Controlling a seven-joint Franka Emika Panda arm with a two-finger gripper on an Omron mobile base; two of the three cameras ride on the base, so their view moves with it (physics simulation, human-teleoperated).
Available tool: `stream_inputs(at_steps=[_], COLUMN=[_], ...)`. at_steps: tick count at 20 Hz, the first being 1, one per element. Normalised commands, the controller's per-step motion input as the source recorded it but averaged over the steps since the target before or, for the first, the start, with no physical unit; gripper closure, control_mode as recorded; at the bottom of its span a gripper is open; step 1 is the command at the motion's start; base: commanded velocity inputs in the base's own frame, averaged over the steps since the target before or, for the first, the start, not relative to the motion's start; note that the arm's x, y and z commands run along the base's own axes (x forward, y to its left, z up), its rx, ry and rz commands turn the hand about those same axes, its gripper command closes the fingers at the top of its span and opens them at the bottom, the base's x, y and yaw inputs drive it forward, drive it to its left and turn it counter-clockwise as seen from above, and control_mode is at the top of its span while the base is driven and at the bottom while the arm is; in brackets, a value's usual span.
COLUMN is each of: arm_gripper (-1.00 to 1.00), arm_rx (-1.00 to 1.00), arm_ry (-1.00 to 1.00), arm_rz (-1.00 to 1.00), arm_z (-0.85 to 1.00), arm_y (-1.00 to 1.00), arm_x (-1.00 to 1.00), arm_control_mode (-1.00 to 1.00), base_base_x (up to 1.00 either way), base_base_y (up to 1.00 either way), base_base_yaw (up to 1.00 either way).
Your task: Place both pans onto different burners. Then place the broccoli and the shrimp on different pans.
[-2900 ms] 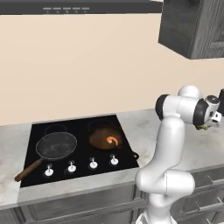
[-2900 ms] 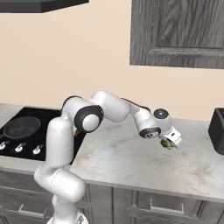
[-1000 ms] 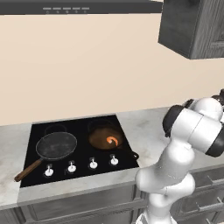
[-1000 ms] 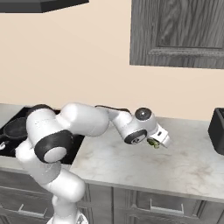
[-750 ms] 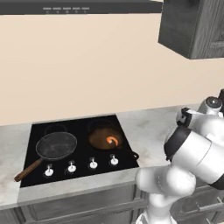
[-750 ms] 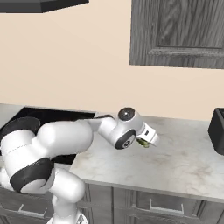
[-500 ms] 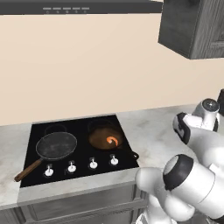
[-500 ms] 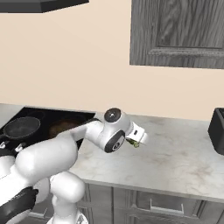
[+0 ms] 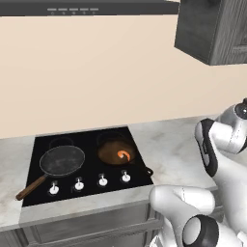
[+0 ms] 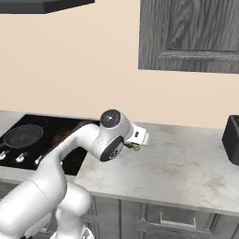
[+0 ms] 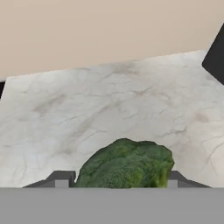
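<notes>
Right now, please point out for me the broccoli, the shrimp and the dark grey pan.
broccoli [image 11: 127, 164]: hand view, middle of the green head between the finger tips.
shrimp [image 9: 124, 155]: left base view, its curled orange body inside the brown pan.
dark grey pan [image 9: 61, 160]: left base view, centre of the round bowl.

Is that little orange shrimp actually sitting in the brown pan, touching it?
Touching. In the left base view the shrimp lies flat on the inside bottom of the brown pan, with no gap or shadow beneath it, on the cooktop.
</notes>
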Motion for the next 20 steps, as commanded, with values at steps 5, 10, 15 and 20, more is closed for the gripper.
stream_inputs(at_steps=[5,10,15,20], arm_gripper=[1.0,1.0,1.0,1.0], arm_rx=[0.0,0.0,0.0,0.0], arm_ry=[0.07,0.1,0.14,0.09], arm_rz=[0.05,0.0,0.0,0.01], arm_z=[0.78,0.6,0.39,0.09], arm_y=[0.42,0.47,0.45,0.06], arm_x=[-0.29,-0.17,-0.03,0.0], arm_control_mode=[-1.0,-1.0,-1.0,-1.0], base_base_x=[0.0,0.0,0.0,0.0], base_base_y=[0.0,0.0,0.0,0.0], base_base_yaw=[0.0,0.0,0.0,0.0])
